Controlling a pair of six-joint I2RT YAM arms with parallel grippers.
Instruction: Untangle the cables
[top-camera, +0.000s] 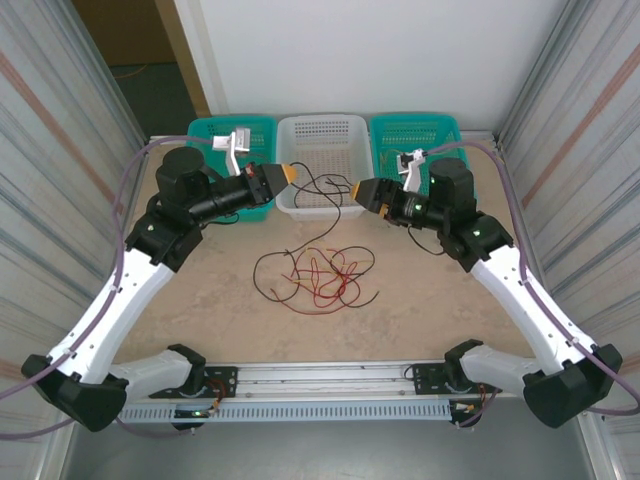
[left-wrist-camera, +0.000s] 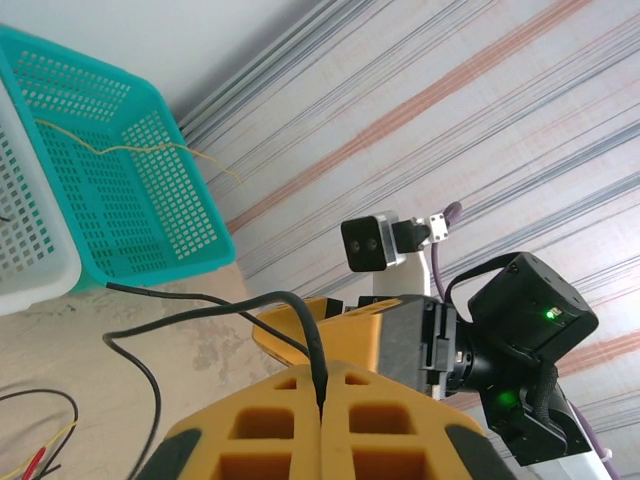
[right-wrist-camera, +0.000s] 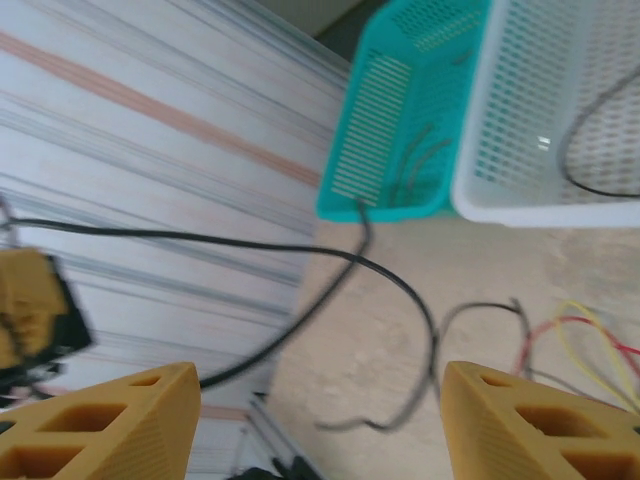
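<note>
So your bench (top-camera: 430, 300) has three baskets along the back edge: left teal basket (top-camera: 212, 130), white basket (top-camera: 322, 128), right teal basket (top-camera: 418, 128). Both arms reach in toward the white one from either side. Your left fingers (left-wrist-camera: 320, 420) are pressed together with a black cable (left-wrist-camera: 316, 350) pinched between them. Your right fingers (top-camera: 360, 190) are spread apart with nothing in them, near that cable. The cables (top-camera: 320, 275), red, yellow and black, sit in a loose tangle mid-bench, and the black cable loops over the white basket's front. One yellow cable (left-wrist-camera: 110, 150) lies in the right teal basket.
</note>
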